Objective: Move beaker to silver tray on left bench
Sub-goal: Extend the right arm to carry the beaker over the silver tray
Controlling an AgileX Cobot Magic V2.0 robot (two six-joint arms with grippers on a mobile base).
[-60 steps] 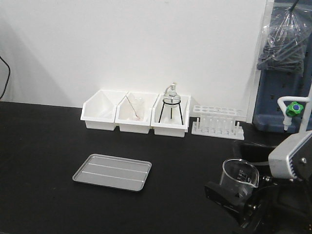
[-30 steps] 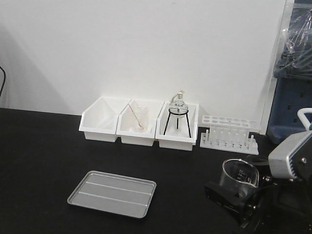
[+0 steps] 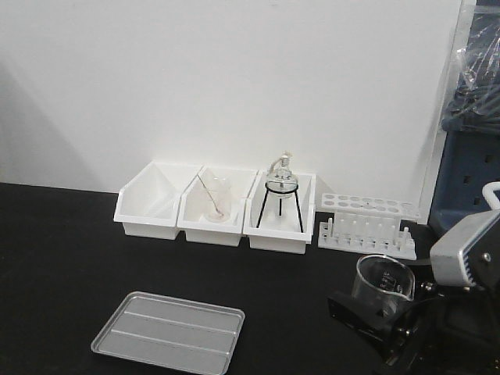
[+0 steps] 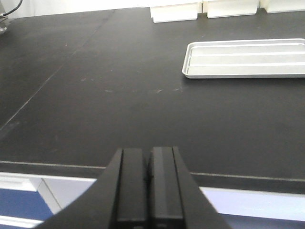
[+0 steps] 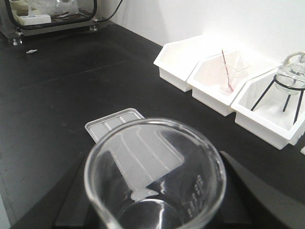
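Observation:
My right gripper [image 3: 388,324] is shut on the clear glass beaker [image 3: 382,281] and holds it upright above the black bench top [image 3: 62,266] at the lower right. In the right wrist view the beaker [image 5: 157,176] fills the foreground between the black fingers. The silver tray [image 3: 168,333] lies flat on the bench, to the left of the beaker and apart from it; it also shows in the right wrist view [image 5: 114,121] and in the left wrist view [image 4: 245,58]. My left gripper [image 4: 147,191] is shut and empty over the bench's front edge.
Three white bins [image 3: 211,205] stand along the wall; one holds a beaker with a rod [image 3: 216,199], one a round flask on a black tripod [image 3: 282,191]. A white test tube rack [image 3: 366,224] stands to their right. A blue cabinet [image 3: 469,156] is at far right.
The whole view has shifted: bins, rack and tray have moved left and down in the frame. The beaker stays in the same place in my right gripper.

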